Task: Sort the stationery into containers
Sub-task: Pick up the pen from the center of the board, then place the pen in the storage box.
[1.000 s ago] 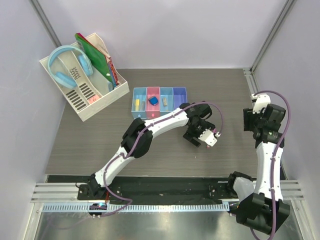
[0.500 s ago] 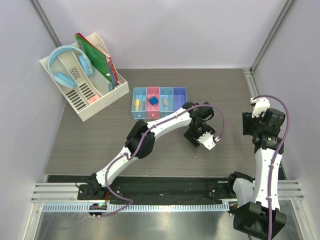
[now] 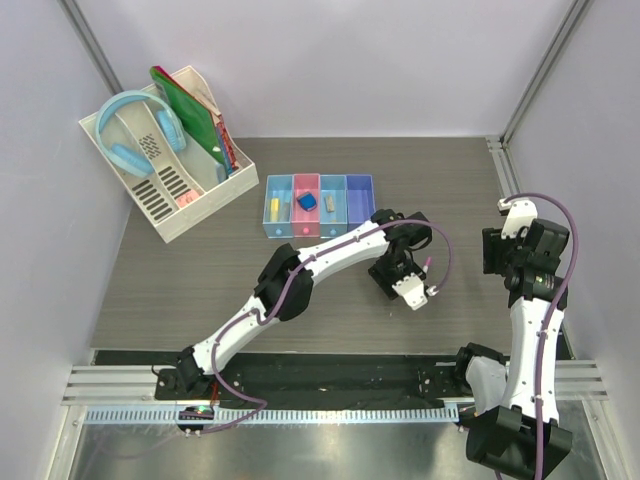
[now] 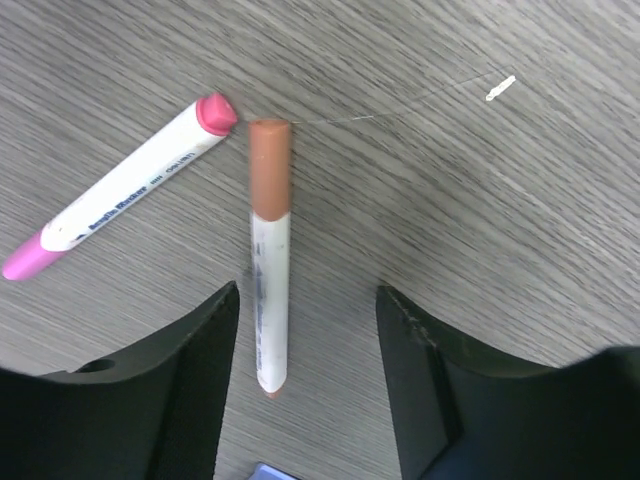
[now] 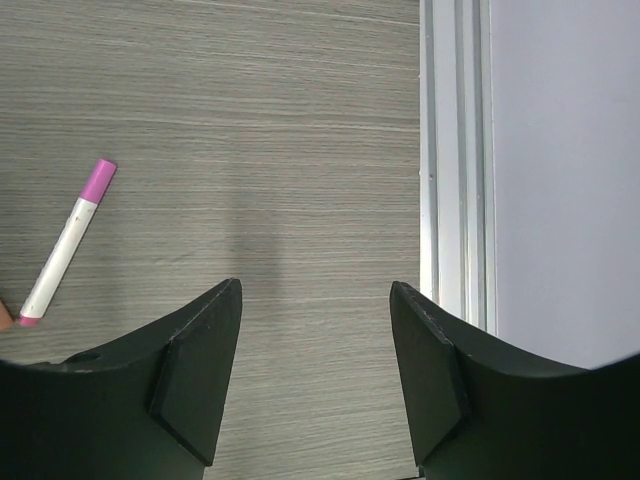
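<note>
Pens 2: pink-capped pen (image 4: 125,190), brown-capped pen (image 4: 270,255) | bins (image 3: 360,197) 4 | left hand (image 4: 307,292) wide astride brown-capped pen | right hand (image 5: 317,288) wide

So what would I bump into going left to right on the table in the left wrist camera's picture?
A pink-capped pen, then a brown-capped pen, then a tiny white speck.

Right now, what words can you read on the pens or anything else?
"Marker": on the pink-capped marker; the word before it is too blurred to read.
Dark print along the brown-capped pen: too small to read.
Nothing else shows writing that can be read.
</note>
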`<state>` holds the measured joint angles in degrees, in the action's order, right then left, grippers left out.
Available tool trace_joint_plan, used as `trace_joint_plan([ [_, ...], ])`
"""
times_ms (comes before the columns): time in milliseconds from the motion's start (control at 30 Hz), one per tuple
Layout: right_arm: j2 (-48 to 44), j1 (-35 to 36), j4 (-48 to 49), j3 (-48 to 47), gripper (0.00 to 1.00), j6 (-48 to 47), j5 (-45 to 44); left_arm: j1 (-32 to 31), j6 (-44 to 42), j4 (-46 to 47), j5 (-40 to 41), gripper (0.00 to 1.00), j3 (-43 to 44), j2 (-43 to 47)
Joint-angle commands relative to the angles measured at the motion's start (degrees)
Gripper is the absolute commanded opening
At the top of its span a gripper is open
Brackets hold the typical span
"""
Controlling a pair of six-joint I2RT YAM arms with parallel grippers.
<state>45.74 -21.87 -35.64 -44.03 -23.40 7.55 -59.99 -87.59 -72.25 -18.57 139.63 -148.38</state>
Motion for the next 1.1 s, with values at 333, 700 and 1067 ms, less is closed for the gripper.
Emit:
trace_joint_plan([
  [333,-1.0,-0.19,-1.1,-3.17,0.64,2.04,2.64,-0.39,6.03,0.26,2.39,0.37,-3.93,-4.82],
  [700,0.05,-0.19,0.04,-2.12,0.64,5.55,5.28,-0.39,13.32,2.9,3.63,0.16,-7.44,-3.15],
  [1067,6.2,-0.19,6.01,-1.93,0.64,15.48,6.51,3.29,28.59,8.87,2.66,0.0,-20.35,9.32],
])
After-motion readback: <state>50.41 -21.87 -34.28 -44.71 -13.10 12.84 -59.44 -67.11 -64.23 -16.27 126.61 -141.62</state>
